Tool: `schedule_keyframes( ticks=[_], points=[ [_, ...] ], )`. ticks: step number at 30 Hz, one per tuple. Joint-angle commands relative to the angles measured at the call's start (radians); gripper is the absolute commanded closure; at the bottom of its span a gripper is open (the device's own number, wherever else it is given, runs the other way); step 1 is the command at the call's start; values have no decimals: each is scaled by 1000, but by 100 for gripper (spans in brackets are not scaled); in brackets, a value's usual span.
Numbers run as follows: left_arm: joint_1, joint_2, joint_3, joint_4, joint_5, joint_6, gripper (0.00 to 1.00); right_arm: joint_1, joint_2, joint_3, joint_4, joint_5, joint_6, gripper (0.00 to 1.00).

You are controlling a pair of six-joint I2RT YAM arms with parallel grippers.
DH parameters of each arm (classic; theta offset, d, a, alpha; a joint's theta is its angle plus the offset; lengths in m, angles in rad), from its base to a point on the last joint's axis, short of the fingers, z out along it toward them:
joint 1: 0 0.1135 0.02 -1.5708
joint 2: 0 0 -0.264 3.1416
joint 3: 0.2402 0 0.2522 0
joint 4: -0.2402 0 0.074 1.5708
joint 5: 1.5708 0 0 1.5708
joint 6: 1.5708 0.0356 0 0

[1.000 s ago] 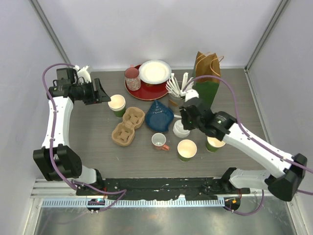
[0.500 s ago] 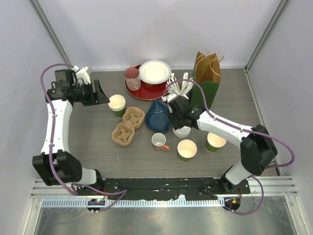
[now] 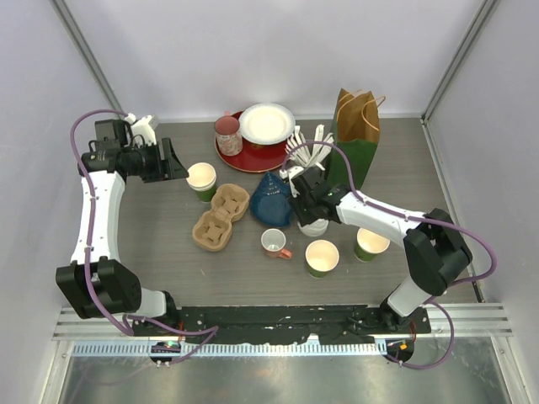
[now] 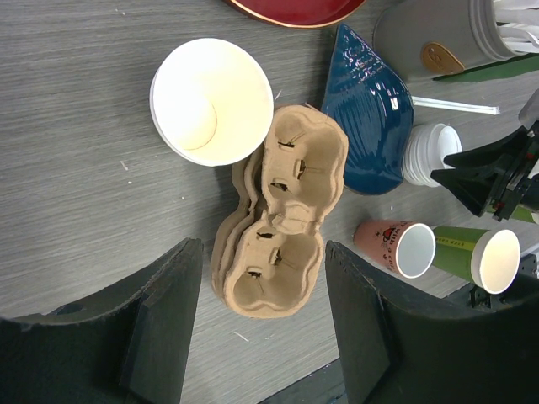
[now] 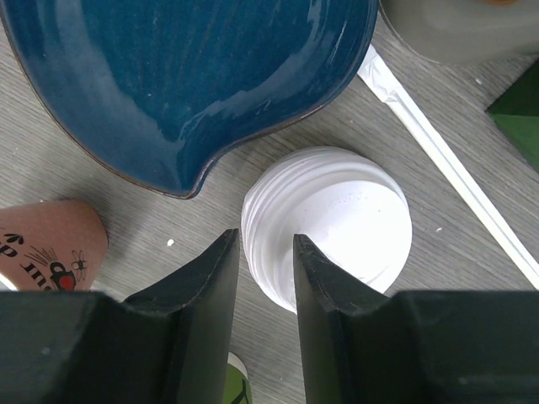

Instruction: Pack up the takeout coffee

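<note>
Three open green paper cups stand on the table: one far left (image 3: 201, 179), also in the left wrist view (image 4: 212, 101), and two near the front, one in the middle (image 3: 322, 257) and one to its right (image 3: 370, 244). A stack of white sip lids (image 3: 315, 225) stands between them and sits in the middle of the right wrist view (image 5: 333, 223). My right gripper (image 3: 307, 210) hangs over the stack, its jaws (image 5: 264, 252) narrowly open astride the stack's left rim. My left gripper (image 3: 174, 160) is open and empty, left of the far cup (image 4: 263, 252).
A brown pulp cup carrier (image 3: 221, 217) lies beside a blue dish (image 3: 274, 199). A pink-handled mug (image 3: 274, 242) lies in front of them. At the back are a red tray (image 3: 244, 156) with a white plate and pink cup, a utensil holder (image 3: 305, 160) and a green-brown paper bag (image 3: 356, 139).
My right arm has come down over the lid stack. The left arm has barely shifted.
</note>
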Motion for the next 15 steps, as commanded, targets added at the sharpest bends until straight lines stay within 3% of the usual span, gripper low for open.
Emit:
schedule_keyframes(
  ticks=[1, 8, 11, 15],
  points=[
    [-2, -2, 36, 0, 6, 5, 36, -6, -1, -15, 43, 2, 1, 63],
    [-1, -2, 39, 3, 14, -2, 37, -7, 2, -37, 87, 13, -10, 71],
    [-1, -3, 42, 3, 20, -2, 37, -7, -10, -40, 99, 4, -9, 78],
    [-2, -6, 39, 1, 24, 1, 37, -9, -28, -44, 93, -4, -13, 97]
  ],
)
